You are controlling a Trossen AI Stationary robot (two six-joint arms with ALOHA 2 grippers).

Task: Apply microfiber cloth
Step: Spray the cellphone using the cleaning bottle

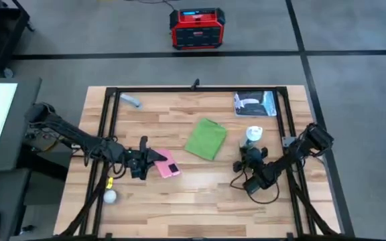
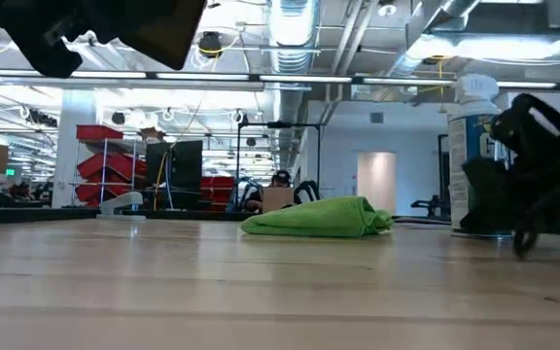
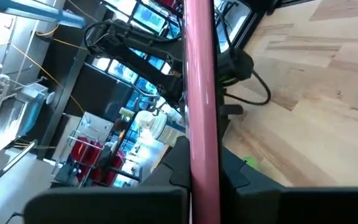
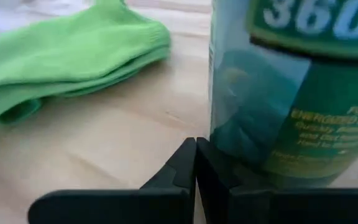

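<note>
Much of the pink phone (image 1: 165, 164) was hard to read: the high view showed only a pink slab with a dark corner patch at the left gripper (image 1: 146, 159), and the left wrist view showed just its thin pink edge (image 3: 199, 93) running up between the dark fingers (image 3: 173, 167), which were clamped on it. In the low view the left arm was cut off at the top edge as a dark shape, and the phone could not be made out there. The right gripper (image 1: 250, 155) sat low on the table (image 1: 179, 207) just beside a spray bottle (image 1: 253, 136); its fingertips (image 4: 185, 163) met in the right wrist view, closed on nothing. That bottle's label was cropped to "360" (image 4: 303, 81), and what was inside it could not be seen. The microfiber cloth (image 1: 206, 138) lay folded near the table's middle, between the two grippers and apart from both; the low view showed it as a rumpled green mound (image 2: 319, 218). Only the high view showed a blue-and-white packet (image 1: 254, 103) at the far right corner, a grey object (image 1: 131, 100) at the far left, a small white ball (image 1: 110, 196), and a red box (image 1: 198, 28) on the floor.
</note>
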